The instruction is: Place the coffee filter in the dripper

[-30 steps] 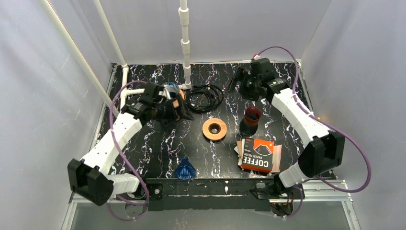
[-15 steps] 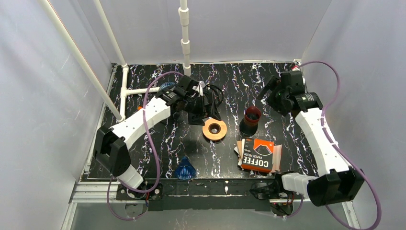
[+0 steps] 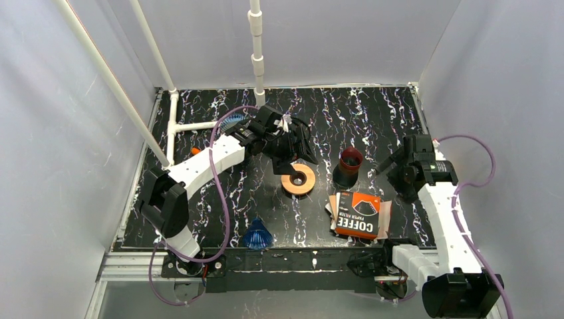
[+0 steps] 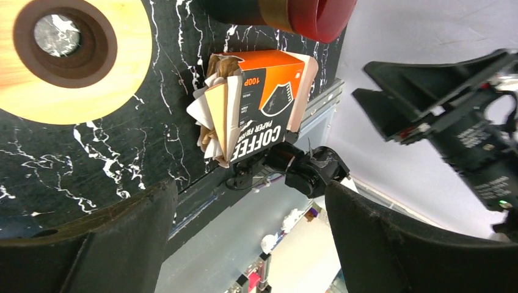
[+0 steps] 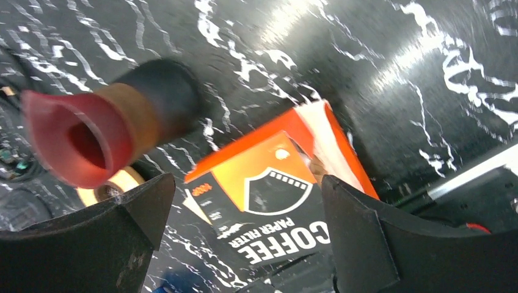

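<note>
Table (image 3: 279, 212) of black marble, and we sweep across from the left. Near the front edge sits a blue ribbed cone (image 3: 257, 234), well apart from the action and untouched. Next along, the left gripper (image 3: 294, 164) hangs over the far rim of the wooden ring (image 3: 297, 179), claw spread wide with nothing between the fingers. Its wrist camera looks past the ring straight at the paper stock, so this reads as a lining-up pose, not a grab. Just right of the ring stands what I take for the dripper (image 3: 350, 161), red mouth up on a dark base, clear of both arms and open to receive a paper. In front of it, toward the near edge, lies the coffee filter box (image 3: 361, 216), flat, label up. The filters (image 4: 214, 116) fan out of the end facing the ring, brown and white edges exposed. That's the end a finger can pinch, and it points toward the left arm. None is out of the pack, and the dripper's mouth looks bare. Far right, the right gripper (image 3: 391, 164) hovers beside the dripper, claw spread just as wide, holding nothing, angled down at box and dripper together. My read: picking a single sheet is not yet begun. The tricky part will be peeling one paper off without dragging the stack.
</note>
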